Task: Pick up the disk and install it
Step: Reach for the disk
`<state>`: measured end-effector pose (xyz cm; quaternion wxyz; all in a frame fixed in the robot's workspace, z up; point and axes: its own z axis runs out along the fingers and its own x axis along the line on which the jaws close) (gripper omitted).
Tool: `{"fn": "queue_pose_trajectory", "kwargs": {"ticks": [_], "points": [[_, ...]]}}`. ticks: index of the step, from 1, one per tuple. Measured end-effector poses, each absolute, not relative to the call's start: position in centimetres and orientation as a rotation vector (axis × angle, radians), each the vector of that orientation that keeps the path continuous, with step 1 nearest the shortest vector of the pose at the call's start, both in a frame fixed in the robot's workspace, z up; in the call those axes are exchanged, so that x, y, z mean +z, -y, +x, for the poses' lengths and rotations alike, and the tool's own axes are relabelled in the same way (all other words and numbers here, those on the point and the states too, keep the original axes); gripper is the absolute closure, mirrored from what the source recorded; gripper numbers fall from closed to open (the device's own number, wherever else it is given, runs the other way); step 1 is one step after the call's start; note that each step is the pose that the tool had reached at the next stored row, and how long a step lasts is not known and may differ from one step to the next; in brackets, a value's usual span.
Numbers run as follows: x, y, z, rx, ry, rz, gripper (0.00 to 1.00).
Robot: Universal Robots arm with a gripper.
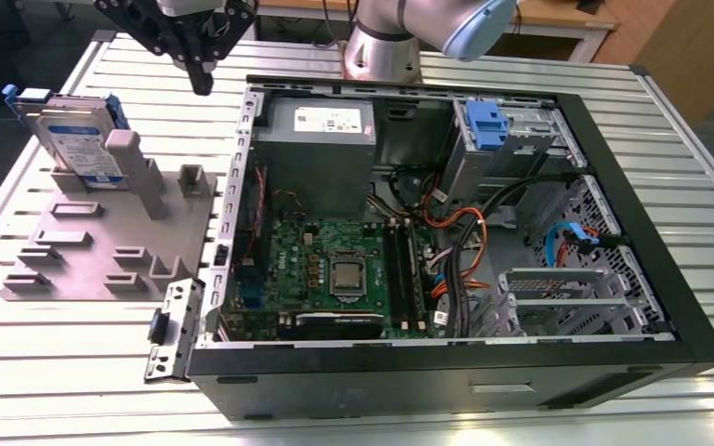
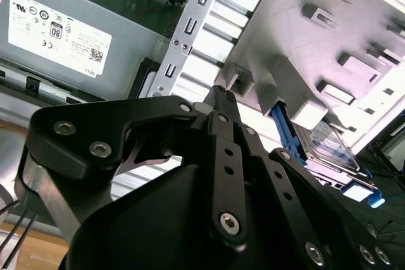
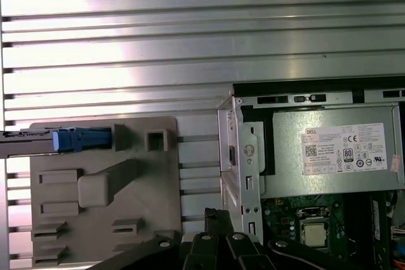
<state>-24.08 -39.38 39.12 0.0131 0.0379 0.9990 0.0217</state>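
The disk (image 1: pixel 74 139) stands on edge in a slot at the far end of the grey holder plate (image 1: pixel 97 251), at the exterior view's left; it is silver with a white-and-blue label and a blue frame. My gripper (image 1: pixel 202 85) hangs in the air above the table between the disk and the open computer case (image 1: pixel 654 232). It is shut, holds nothing and touches nothing. In the first wrist view the disk (image 3: pixel 38 140) shows edge-on, well away from the gripper (image 3: pixel 217 214). In the second wrist view the disk (image 2: pixel 329 147) lies beyond the gripper (image 2: pixel 219 93).
The open case holds a grey power supply (image 1: pixel 320 125), a green motherboard (image 1: pixel 332 269), loose cables and a drive bay with a blue latch (image 1: pixel 486 125) at its far side. A tall grey post rises from the holder plate. The arm's base (image 1: pixel 382 51) stands behind the case.
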Motion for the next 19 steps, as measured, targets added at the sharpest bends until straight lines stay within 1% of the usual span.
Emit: {"fn": "queue_pose_trajectory", "kwargs": {"ticks": [19], "points": [[39.0, 39.4, -25.2, 0.068, -3.113, 0.118, 0.89]]}}
